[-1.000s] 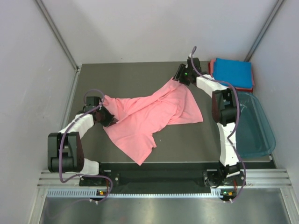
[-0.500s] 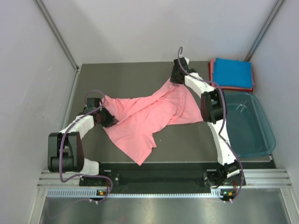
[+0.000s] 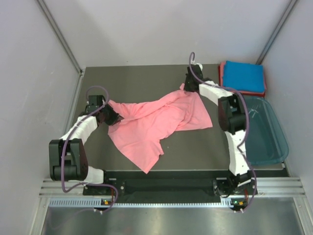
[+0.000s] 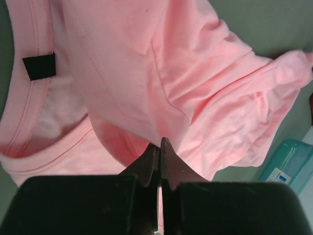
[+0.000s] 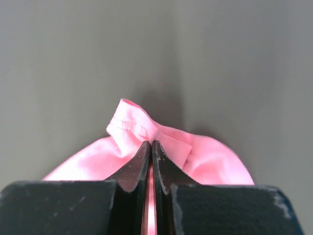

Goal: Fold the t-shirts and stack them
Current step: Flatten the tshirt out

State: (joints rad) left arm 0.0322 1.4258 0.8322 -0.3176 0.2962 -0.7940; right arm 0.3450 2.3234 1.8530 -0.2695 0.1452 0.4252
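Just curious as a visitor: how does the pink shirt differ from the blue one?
The pink shirt sprawls unfolded and creased across the table; the blue shirt is a folded rectangle at the far right corner. The left gripper and right gripper pinch the pink shirt's opposite ends; nothing touches the blue shirt. Both are plain cloth.

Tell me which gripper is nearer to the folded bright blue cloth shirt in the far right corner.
Right. The right gripper, pinching the salmon-pink cloth t-shirt, sits just left of the folded bright blue cloth shirt; the left gripper holds the t-shirt's other end, much farther left.
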